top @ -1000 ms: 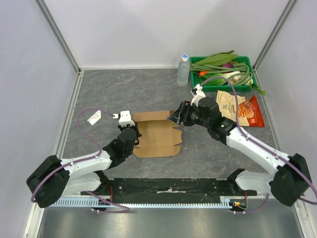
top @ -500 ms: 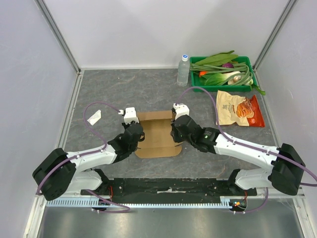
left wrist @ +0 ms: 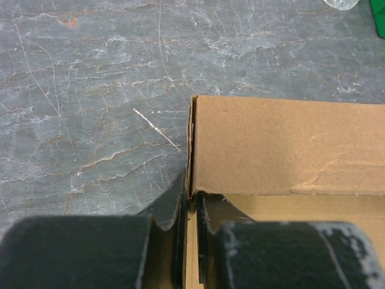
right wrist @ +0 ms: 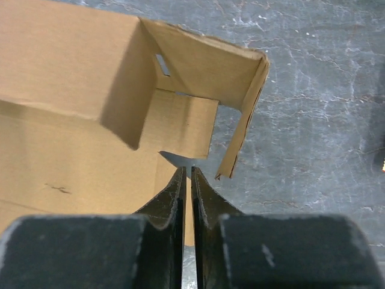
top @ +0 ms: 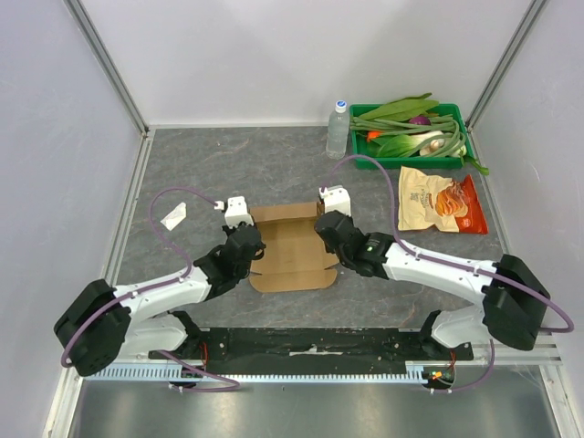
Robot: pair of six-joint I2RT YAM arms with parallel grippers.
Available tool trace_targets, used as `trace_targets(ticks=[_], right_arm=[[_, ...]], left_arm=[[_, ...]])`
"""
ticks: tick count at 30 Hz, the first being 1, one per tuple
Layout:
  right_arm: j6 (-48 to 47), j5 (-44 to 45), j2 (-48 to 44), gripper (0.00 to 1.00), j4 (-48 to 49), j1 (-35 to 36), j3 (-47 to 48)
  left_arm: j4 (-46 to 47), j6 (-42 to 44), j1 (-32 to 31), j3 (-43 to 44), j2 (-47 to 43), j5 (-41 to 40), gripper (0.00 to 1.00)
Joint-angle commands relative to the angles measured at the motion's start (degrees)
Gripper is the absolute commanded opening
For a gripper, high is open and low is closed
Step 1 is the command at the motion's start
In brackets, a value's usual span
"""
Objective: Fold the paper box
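The paper box is a brown cardboard sheet lying partly folded mid-table, its back wall raised. My left gripper is at its left edge. In the left wrist view the left gripper is shut on the box's upright left wall, just below the back panel. My right gripper is at the box's right edge. In the right wrist view the right gripper has its jaws nearly together with nothing held between them. Ahead of it, a loose end flap stands beside the raised wall.
A water bottle and a green tray of vegetables stand at the back right. An orange snack bag lies right of the box. A white paper scrap lies to the left. Walls enclose the table.
The right arm swung left and down onto the box's right edge, and its jaws closed from wide open. The left gripper kept its hold on the left wall.
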Motion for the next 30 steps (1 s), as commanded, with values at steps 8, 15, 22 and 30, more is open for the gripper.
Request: trace_targets(ticks=[8, 15, 22, 30], right_arm=[[0.3, 12.0, 3.1, 0.07, -0.9, 0.1, 3.3], [-1.5, 11.4, 3.1, 0.07, 2.1, 0.2, 3.1], [-1.1, 6.1, -0.3, 0.06, 11.7, -0.2, 0.1], [-0.2, 1.3, 1.6, 0.05, 15.8, -0.2, -1.1]], left_arm=[[0.8, -3.3, 0.8, 0.7, -4.5, 0.7, 0.02], [2.8, -3.3, 0.9, -0.9, -6.5, 2.6, 0.02], [4.1, -2.8, 0.8, -2.1, -7.5, 2.8, 0.02], [4.9, -3.2, 0.9, -2.5, -8.1, 3.7, 0.02]])
